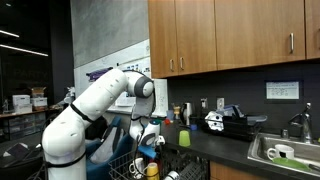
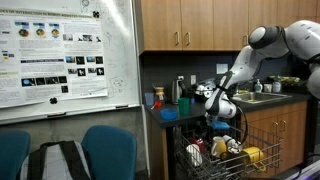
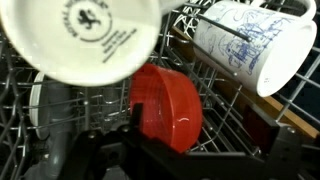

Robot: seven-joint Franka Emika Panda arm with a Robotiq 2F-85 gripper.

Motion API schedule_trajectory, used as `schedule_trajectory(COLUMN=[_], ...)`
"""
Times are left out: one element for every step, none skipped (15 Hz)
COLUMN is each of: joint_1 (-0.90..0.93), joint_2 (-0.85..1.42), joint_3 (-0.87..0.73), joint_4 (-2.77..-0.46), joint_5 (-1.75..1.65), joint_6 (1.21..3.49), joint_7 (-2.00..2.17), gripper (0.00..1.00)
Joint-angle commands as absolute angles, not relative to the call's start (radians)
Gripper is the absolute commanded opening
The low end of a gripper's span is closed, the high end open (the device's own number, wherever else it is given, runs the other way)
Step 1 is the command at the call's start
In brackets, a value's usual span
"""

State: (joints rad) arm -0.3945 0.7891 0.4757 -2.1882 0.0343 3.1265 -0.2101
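The hand (image 2: 222, 120) hangs low over the wire dish rack (image 2: 232, 152), pulled out below the bench (image 2: 168, 110); in both exterior views the white arm bends down to reach it (image 1: 150, 138). In the wrist view the hand (image 3: 150, 162) shows only as a dark mass along the six o'clock edge, its fingers spread wide, and I cannot tell whether they touch anything. Nearest to it is a red cup (image 3: 165, 105), lying on its side among the rack wires (image 3: 225, 108) at the middle of that view, just at twelve o'clock from the hand. At about ten o'clock from the red cup a white mug (image 3: 90, 35) is turned bottom up, with a dark crest and lettering printed on its base; its rim overlaps the cup's top edge. At two o'clock a white mug with blue drawing (image 3: 255, 45) leans tilted on the wires, apart from the cup. In an exterior view a green cup (image 1: 184, 138) stands on the bench, at three o'clock from the hand, with the sink (image 1: 262, 152) farther along.
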Motion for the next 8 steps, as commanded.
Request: schedule_trajectory(joint_1=[-0.377, -0.377, -0.377, -0.378, -0.378, -0.373, -0.372, -0.370], joint_2=[0.885, 0.888, 0.895, 0.898, 0.902, 0.906, 0.908, 0.909], joint_3=[0.457, 0.457, 0.457, 0.459, 0.459, 0.456, 0.457, 0.456], joint_4=[-2.081, -2.080, -2.075, -2.072, -2.066, -2.058, -2.054, -2.052], joint_5=[0.008, 0.008, 0.008, 0.007, 0.007, 0.007, 0.007, 0.008], joint_6=[3.074, 3.073, 3.073, 3.072, 3.070, 3.062, 3.059, 3.057], joint_7=[-0.219, -0.218, -0.219, -0.220, -0.220, -0.218, -0.217, -0.216], gripper=[1.00, 1.00, 1.00, 1.00, 1.00, 1.00, 1.00, 1.00])
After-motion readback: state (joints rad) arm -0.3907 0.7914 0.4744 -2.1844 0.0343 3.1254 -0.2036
